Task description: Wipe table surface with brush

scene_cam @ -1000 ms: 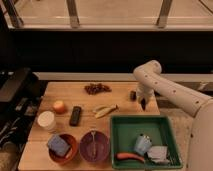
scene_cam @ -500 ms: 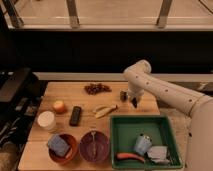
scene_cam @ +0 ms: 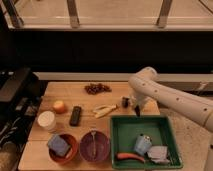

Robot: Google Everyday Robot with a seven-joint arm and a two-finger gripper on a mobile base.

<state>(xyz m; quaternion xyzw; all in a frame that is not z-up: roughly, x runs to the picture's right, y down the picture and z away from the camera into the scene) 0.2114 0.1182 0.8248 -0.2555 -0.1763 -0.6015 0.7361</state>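
Note:
The table surface (scene_cam: 115,95) is a light-brown wooden plank top that fills the lower left of the camera view. My gripper (scene_cam: 136,109) hangs from the white arm (scene_cam: 165,97) and points down, low over the table's right part, just behind the green tray. A short dark piece (scene_cam: 125,102) sits right beside the gripper on its left, low over the wood. It may be the brush seen end-on. I cannot tell whether it is held.
A green tray (scene_cam: 170,137) at front right holds a carrot (scene_cam: 129,157), a blue cup (scene_cam: 142,145) and a crumpled white thing (scene_cam: 159,154). On the wood lie a banana (scene_cam: 105,110), a black remote (scene_cam: 75,115), an orange fruit (scene_cam: 60,106), dark grapes (scene_cam: 97,88), a white cup (scene_cam: 47,121) and two bowls (scene_cam: 94,147).
The gripper has moved left along the table and then a little toward the tray. The dark piece beside it has moved with it. Nothing else has moved.

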